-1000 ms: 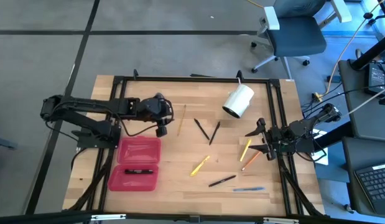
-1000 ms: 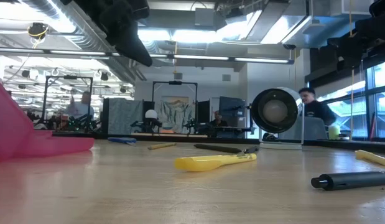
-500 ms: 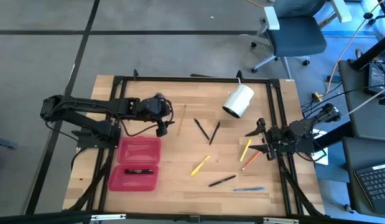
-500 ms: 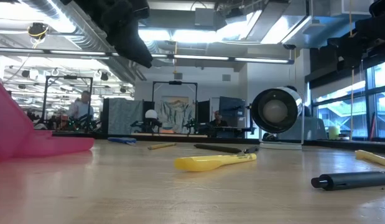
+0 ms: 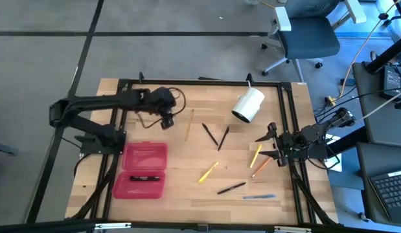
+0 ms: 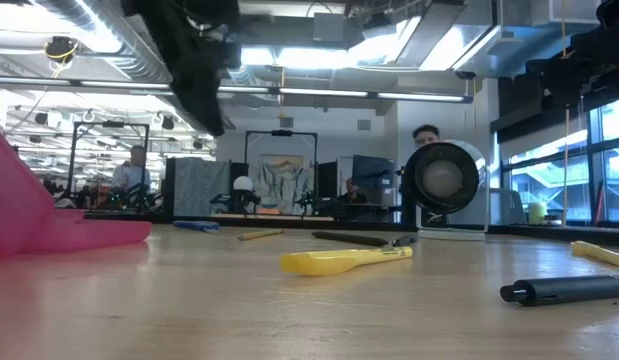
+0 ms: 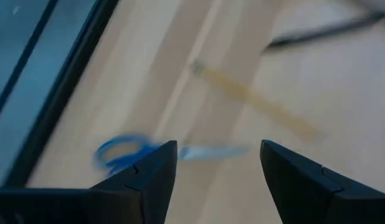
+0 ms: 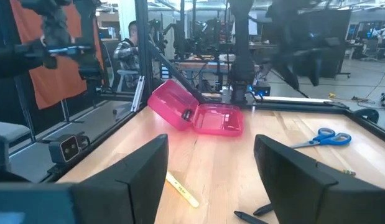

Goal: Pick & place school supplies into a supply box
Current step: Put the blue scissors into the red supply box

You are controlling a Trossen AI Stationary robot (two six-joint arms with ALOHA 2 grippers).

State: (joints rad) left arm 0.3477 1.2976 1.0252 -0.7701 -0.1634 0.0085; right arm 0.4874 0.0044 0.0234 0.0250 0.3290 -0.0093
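Wooden bench (image 5: 187, 162): one black pen (image 5: 144, 177) lay in red supply box (image 5: 143, 169); rest scattered. Left gripper (image 5: 166, 121) fingers released above scissors (image 7: 127, 151); right gripper (image 5: 273, 143) released, idle.

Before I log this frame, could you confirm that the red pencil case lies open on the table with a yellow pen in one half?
Not quite: the pen in the red pencil case is black, not yellow, as the high view shows. The case does lie open on the table, and the pen sits in one half, the one nearer the table's front edge.
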